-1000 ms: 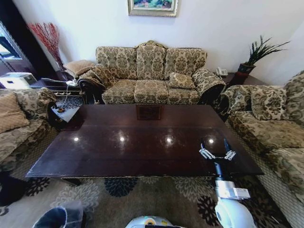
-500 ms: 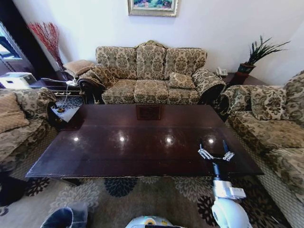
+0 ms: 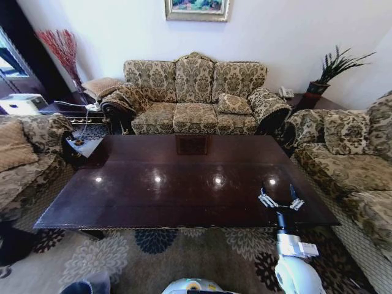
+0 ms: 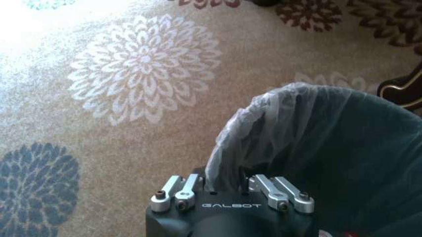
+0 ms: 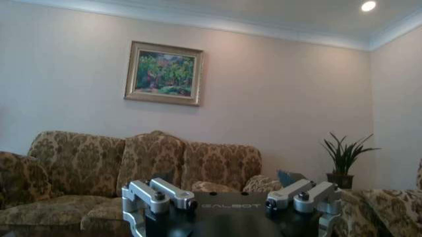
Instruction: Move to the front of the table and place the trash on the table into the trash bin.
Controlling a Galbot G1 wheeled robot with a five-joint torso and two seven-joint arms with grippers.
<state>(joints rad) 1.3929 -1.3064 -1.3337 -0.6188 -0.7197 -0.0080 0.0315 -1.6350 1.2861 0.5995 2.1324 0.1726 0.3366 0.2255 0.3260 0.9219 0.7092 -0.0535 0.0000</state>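
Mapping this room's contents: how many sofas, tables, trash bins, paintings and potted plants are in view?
Sofas: 3
Tables: 3
Trash bin: 1
Painting: 1
Potted plant: 1
Total: 9

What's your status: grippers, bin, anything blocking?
Right gripper jaws open, above table's near right corner. Left gripper at trash bin rim, over carpet.

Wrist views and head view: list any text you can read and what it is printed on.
"GALBOT" on the black body of the left tool, beside the black bag-lined trash bin.
"GALBOT" on the black body of the right tool, faint.
White label on the right arm: too blurred to read.
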